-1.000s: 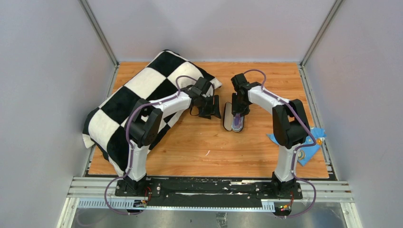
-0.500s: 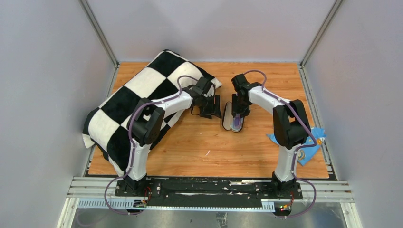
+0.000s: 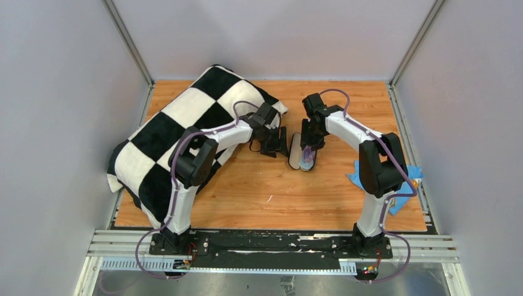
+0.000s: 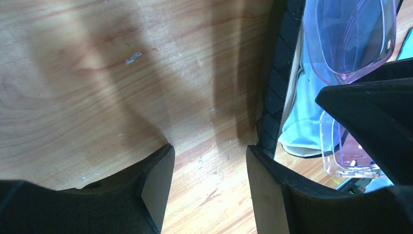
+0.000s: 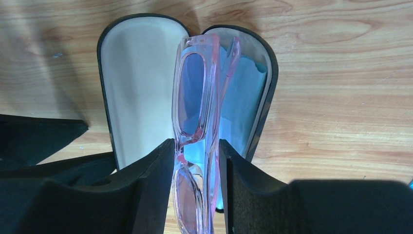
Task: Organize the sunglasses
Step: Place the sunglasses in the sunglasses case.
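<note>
Fingers [image 4: 151, 195] of the left gripper [image 4: 209, 153] stand spread apart, holding nothing, over the bare wooden tabletop [image 4: 97, 73]. A checkered blanket [image 3: 179, 123] lies off to their left and the dark glasses case [image 4: 277, 97] just to their right. The right gripper [image 5: 196, 144] is clamped on the folded pink sunglasses [image 5: 195, 87], held on edge over the open case's half that holds a blue cloth [image 5: 243, 107]. Grey walls [image 3: 265, 37] enclose the table.
</note>
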Action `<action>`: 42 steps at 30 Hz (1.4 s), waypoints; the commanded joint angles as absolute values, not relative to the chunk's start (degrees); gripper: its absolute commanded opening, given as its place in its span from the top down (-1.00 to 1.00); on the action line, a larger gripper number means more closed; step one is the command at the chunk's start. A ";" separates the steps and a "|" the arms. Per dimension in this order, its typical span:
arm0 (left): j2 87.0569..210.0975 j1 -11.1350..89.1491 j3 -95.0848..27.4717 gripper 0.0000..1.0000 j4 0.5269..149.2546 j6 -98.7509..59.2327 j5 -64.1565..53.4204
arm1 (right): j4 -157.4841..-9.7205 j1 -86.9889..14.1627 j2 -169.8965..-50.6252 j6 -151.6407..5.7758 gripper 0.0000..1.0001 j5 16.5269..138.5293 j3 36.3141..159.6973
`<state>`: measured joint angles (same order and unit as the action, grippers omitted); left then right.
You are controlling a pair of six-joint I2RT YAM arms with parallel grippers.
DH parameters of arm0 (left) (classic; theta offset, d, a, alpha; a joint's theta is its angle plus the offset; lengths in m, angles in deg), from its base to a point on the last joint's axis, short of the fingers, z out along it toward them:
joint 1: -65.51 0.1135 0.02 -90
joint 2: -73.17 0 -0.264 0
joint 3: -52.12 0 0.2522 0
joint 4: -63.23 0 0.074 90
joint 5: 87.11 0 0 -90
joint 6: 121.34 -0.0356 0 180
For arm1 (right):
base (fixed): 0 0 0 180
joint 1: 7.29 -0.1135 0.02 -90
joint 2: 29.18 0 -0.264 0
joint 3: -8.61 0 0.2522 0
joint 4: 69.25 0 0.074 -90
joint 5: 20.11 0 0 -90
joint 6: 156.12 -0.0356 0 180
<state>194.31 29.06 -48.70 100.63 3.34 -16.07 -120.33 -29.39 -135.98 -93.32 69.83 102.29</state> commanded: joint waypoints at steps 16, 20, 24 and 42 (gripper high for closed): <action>194.24 27.67 -49.32 -0.22 99.69 4.36 -18.40 | -118.96 -29.34 -133.77 -94.38 0.15 63.26 97.98; 194.28 27.63 -49.59 -0.23 99.77 4.37 -18.68 | -116.68 -29.33 -133.95 -93.28 0.15 63.46 96.99; 194.52 27.63 -49.86 -0.23 99.92 4.27 -18.95 | -115.81 -29.25 -134.21 -93.31 0.15 63.34 96.69; 195.70 26.83 -51.81 -0.23 100.64 4.17 -19.67 | -112.87 -29.17 -134.79 -93.47 0.13 64.44 94.16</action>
